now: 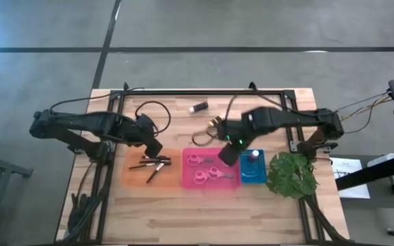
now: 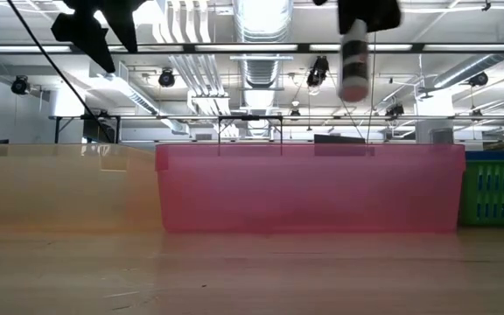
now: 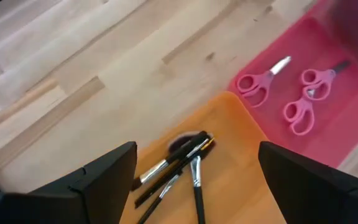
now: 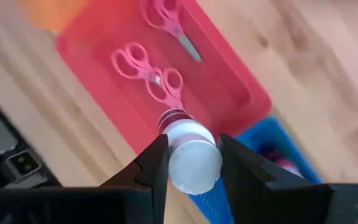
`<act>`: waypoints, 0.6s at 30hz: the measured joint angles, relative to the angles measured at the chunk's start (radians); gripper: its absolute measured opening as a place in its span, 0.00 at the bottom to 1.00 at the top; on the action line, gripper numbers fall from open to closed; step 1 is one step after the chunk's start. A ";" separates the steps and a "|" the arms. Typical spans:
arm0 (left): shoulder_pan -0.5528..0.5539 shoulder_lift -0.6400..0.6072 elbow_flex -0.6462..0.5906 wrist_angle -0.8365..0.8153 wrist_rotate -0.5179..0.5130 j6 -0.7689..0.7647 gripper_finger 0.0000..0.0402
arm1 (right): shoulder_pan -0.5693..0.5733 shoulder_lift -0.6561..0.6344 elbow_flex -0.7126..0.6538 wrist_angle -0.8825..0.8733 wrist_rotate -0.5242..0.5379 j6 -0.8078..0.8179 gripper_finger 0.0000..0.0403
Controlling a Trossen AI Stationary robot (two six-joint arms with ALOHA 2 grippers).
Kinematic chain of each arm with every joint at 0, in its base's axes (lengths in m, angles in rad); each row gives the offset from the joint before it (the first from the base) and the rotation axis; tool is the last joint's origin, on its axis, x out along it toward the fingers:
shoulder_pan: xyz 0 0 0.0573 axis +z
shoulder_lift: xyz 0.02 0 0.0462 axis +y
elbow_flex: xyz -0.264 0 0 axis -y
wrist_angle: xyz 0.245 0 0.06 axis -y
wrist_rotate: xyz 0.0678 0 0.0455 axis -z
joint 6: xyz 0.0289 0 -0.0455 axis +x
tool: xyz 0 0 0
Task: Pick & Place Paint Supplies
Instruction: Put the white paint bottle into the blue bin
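Note:
My right gripper (image 1: 229,156) is shut on a small white paint bottle (image 4: 191,155), high above the pink tray (image 1: 211,179), near the side that meets the blue tray (image 1: 253,176). In the low view the bottle (image 2: 354,61) hangs well above the pink tray's wall (image 2: 309,188). Pink-handled scissors (image 4: 148,68) lie flat in the pink tray. My left gripper (image 3: 197,152) stands open above the orange tray (image 1: 132,174), over several thin dark-handled brushes (image 3: 179,168) lying on its floor; it touches nothing. My right gripper pinches the bottle's two opposite sides (image 4: 169,155) between its two fingers (image 4: 154,168), at the bottle's upper part. The fingers come from above, pointing steeply down. The bottle hangs upright below them, its lower end (image 2: 353,87) lifted clear of the tray.
A dark bottle (image 1: 198,107) lies on the bare wood at the far side, near a looped black cable (image 1: 150,113). Another bottle (image 1: 254,156) stands in the blue tray. A green leafy plant (image 1: 291,174) sits right of the trays. Bare wood lies along the near edge.

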 joint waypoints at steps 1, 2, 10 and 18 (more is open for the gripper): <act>0.000 -0.006 -0.011 0.015 0.000 0.002 0.86 | 0.025 -0.018 -0.038 0.010 0.019 0.052 0.26; 0.000 -0.014 -0.021 0.026 0.000 0.002 0.86 | 0.049 -0.036 -0.074 0.021 0.038 0.105 0.26; 0.003 -0.044 -0.052 0.072 0.000 0.030 0.86 | 0.220 -0.188 -0.304 0.026 0.159 0.479 0.26; 0.006 -0.046 -0.065 0.106 0.011 0.033 0.86 | 0.110 -0.223 -0.381 0.064 0.196 0.396 0.26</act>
